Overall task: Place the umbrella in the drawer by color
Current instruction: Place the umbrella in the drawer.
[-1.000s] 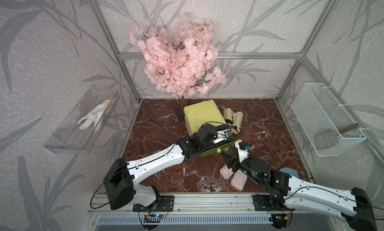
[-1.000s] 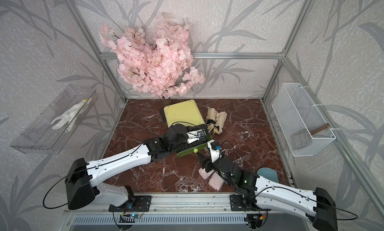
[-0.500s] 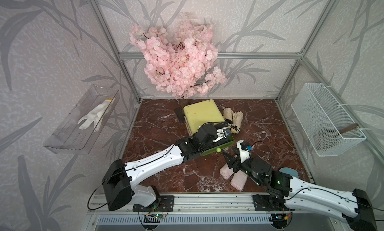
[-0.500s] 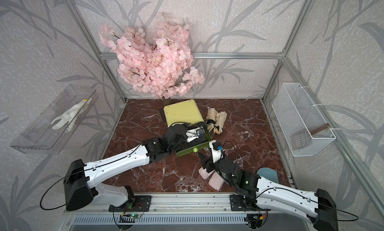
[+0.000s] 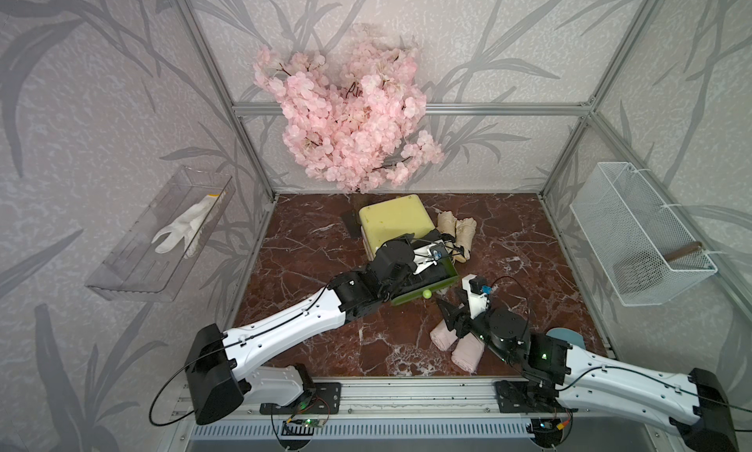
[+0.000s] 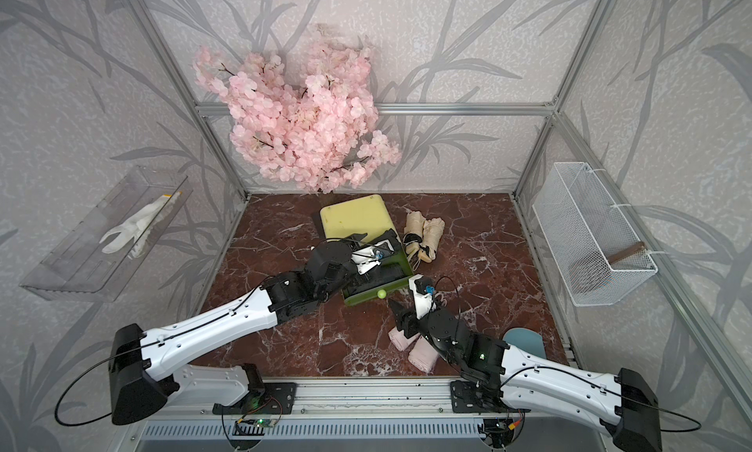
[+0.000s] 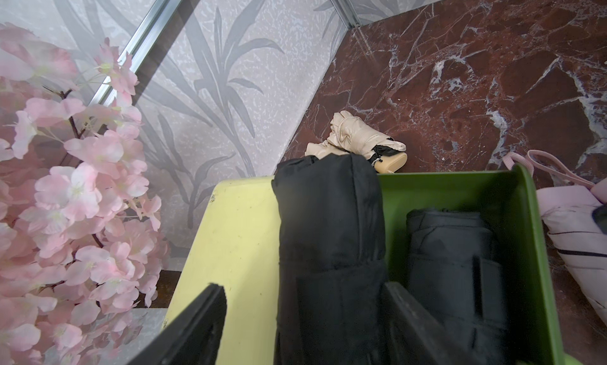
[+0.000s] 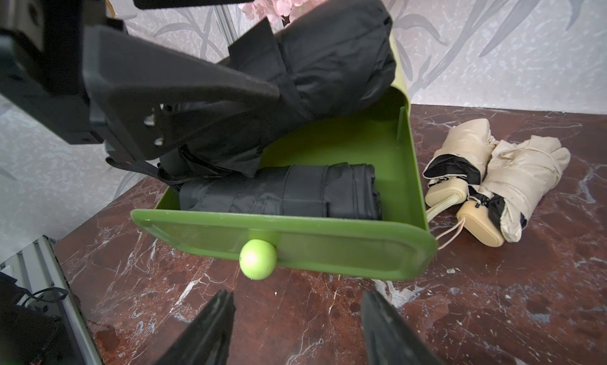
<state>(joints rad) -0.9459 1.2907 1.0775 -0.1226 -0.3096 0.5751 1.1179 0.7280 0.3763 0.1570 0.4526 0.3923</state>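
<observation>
Right wrist view: right pincer (image 8: 297,297) spread wide with nothing between its jaws, well above the tabletop (image 8: 492,297), aimed at the round knob (image 8: 258,259) of the green drawer (image 8: 345,251), near it but apart.
Nearest reach: right arm (image 5: 610,376) extends from the front right base, wrist bent toward the drawer front.
Beside that wrist: pink umbrellas (image 5: 442,337), two folded, side by side on the tabletop.
Long reach: left arm (image 5: 285,332) runs diagonally from the front left base, sharply bent at the elbow, wrist above the pulled-out drawer.
Grip over drawer: left pincer (image 7: 303,289) released; its jaws straddle the tilted black umbrella (image 7: 328,232), one finger (image 7: 197,320) clearly off the fabric, the other close against it.
Umbrella's lie: handle end down inside the drawer, far end raised against the yellow cabinet (image 7: 243,248).
Drawer floor: second black umbrella (image 8: 285,195) lies flat along the front wall.
Past the drawer's side: beige umbrellas (image 8: 492,169), two, on the tabletop.
Back wall: blossom branch (image 5: 350,116).
</observation>
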